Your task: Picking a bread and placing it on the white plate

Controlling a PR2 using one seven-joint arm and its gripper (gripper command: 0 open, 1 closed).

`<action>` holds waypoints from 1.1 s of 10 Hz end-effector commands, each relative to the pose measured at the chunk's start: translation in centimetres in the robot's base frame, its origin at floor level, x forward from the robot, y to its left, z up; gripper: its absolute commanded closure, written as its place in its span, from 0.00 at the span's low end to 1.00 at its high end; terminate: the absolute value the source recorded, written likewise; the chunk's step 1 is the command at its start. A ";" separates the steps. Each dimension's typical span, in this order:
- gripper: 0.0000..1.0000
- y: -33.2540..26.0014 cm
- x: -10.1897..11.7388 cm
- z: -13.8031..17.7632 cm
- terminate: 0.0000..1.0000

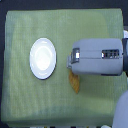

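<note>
The bread (75,83), a golden-orange pastry, lies on the green cloth near the middle of the exterior view, its upper end hidden under my gripper. My grey gripper (70,62) reaches in from the exterior view's right and sits directly over the bread's top end. Its fingers are hidden beneath the grey housing, so their state does not show. The white plate (43,58) is oval and glossy with nothing on it, and lies to the exterior view's left of the gripper, a short gap away from it.
A green cloth (30,105) covers the table, with dark edges around it. My arm's grey body (102,56) fills the exterior view's right side, and another grey part (120,117) shows at the bottom right corner.
</note>
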 end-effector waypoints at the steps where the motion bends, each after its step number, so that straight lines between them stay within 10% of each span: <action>1: 1.00 -0.3 2.9 6.7 0.00; 8: 1.00 11.8 11.7 11.6 0.00; 11: 1.00 16.9 10.9 10.3 0.00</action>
